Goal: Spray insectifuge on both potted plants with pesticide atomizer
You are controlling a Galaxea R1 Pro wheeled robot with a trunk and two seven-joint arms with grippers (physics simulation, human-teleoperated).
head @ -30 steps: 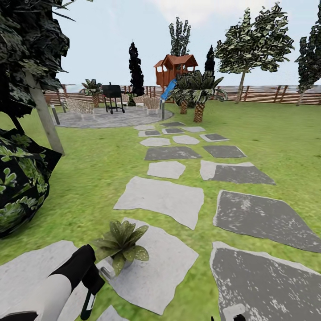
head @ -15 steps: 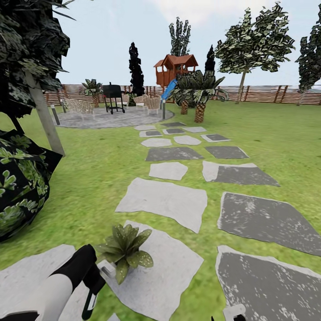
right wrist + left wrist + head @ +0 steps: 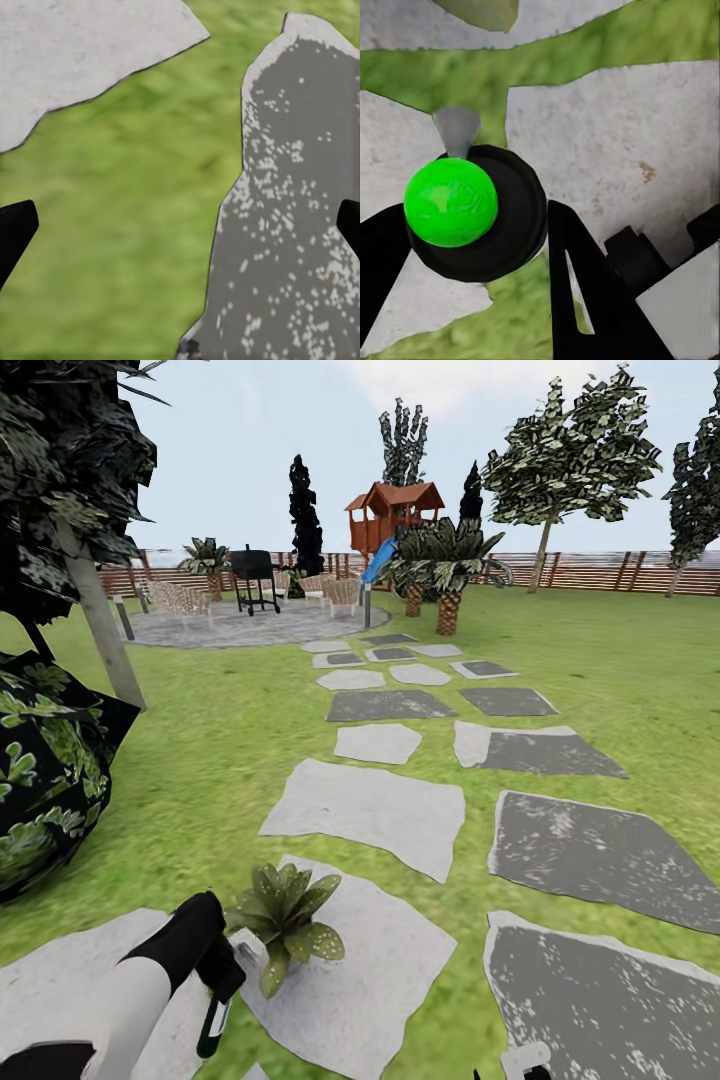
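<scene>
Just beside the potted plant (image 3: 285, 920), on the pale stepping stone (image 3: 370, 970) under it: left claw (image 3: 472, 232) clenched around the dark spray bottle (image 3: 519, 217), black fingers (image 3: 577, 285) pressed to both its sides, green spray head close to the leaves. Well to the right of the plant, over grass (image 3: 127, 202) and a dark stone (image 3: 300, 225): right claw (image 3: 180, 225) released, fingertips spread wide, grasping nothing.

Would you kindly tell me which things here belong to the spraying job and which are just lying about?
Job: pesticide atomizer, potted plant.
Lying about: grill, playhouse, palm plants, stepping stones.
</scene>
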